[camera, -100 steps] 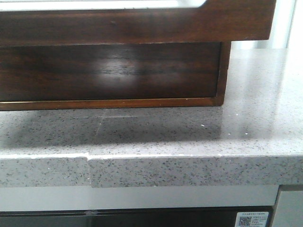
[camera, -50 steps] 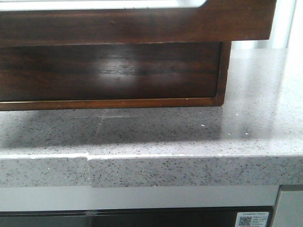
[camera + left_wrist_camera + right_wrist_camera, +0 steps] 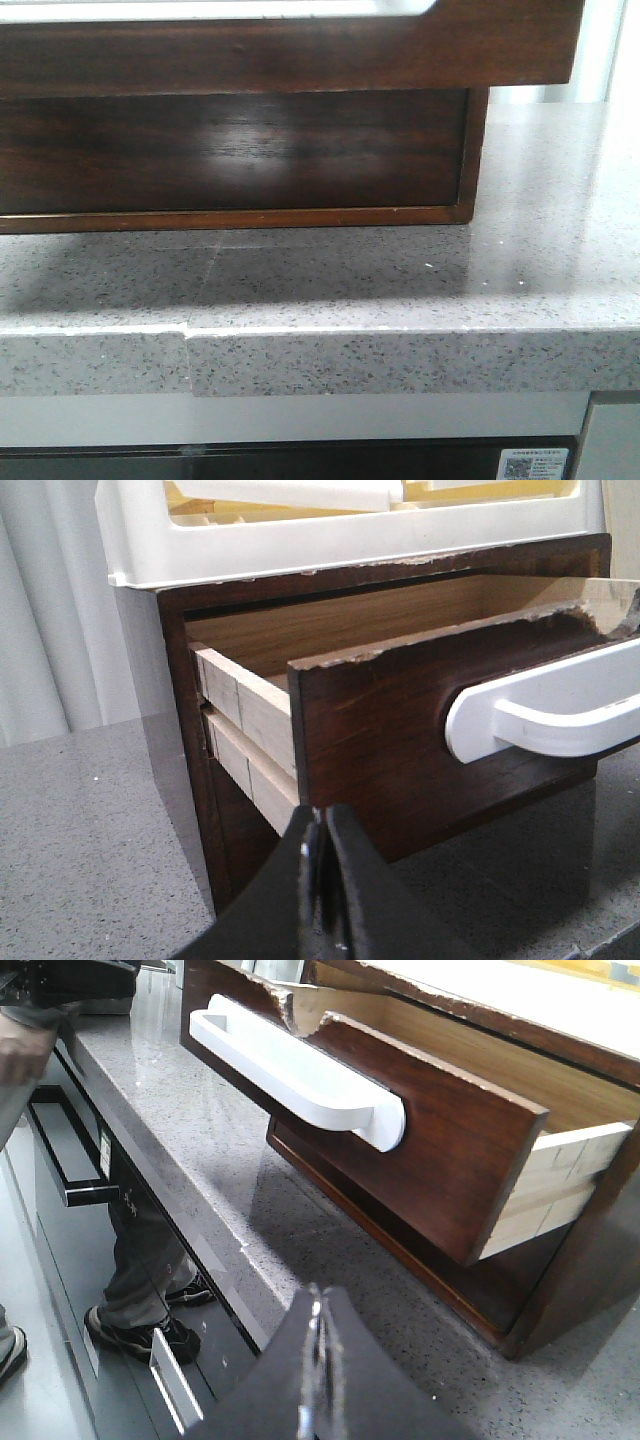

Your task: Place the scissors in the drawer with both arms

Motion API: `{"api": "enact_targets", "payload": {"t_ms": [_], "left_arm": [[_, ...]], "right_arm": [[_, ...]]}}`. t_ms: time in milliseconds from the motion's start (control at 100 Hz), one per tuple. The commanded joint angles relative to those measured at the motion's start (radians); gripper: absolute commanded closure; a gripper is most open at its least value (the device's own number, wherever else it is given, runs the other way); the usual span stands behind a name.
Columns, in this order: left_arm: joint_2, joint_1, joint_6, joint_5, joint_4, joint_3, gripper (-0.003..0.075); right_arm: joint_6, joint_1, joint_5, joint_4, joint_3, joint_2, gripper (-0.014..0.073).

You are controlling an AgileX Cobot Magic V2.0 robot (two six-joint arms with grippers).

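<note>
My left gripper (image 3: 322, 875) has its fingers pressed together on nothing, just below the pulled-out drawer (image 3: 400, 730). My right gripper (image 3: 316, 1360) is closed and empty too, over the grey speckled countertop (image 3: 330, 1260) near the drawer's white handle (image 3: 300, 1070). The drawer juts from its dark wooden cabinet (image 3: 240, 150). The scissors may be inside; I cannot see them.

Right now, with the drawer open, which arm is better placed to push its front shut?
Left, probably. The left gripper, shut and empty, sits close before a front corner of the drawer. The right gripper, also shut, hangs farther back over the countertop.
</note>
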Motion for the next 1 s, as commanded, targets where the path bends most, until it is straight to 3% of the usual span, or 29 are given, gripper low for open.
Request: {"api": "enact_targets", "payload": {"t_ms": [0, 240, 340, 440, 690, 850, 990], "left_arm": [[-0.028, -0.008, -0.01, -0.075, -0.009, -0.027, 0.0742], [-0.028, 0.003, -0.01, -0.063, 0.022, -0.025, 0.0742], [-0.028, 0.037, -0.008, -0.027, -0.071, -0.022, 0.0742], [-0.028, 0.103, 0.011, -0.024, -0.182, -0.002, 0.0742], [-0.028, 0.332, 0.204, -0.093, -0.358, 0.09, 0.0742], [-0.028, 0.47, 0.204, -0.154, -0.376, 0.158, 0.0742], [-0.028, 0.519, 0.202, -0.184, -0.378, 0.211, 0.0742]], "right_arm": [[0.003, -0.003, -0.087, 0.008, -0.025, 0.006, 0.0635], [0.003, -0.003, -0.087, 0.008, -0.025, 0.006, 0.0635], [0.003, -0.003, -0.087, 0.008, -0.025, 0.006, 0.0635], [0.003, -0.003, -0.087, 0.008, -0.025, 0.006, 0.0635], [0.003, -0.003, -0.087, 0.008, -0.025, 0.006, 0.0635], [0.003, -0.003, -0.087, 0.008, -0.025, 0.006, 0.0635], [0.003, -0.003, -0.087, 0.008, -0.025, 0.006, 0.0635]]}}
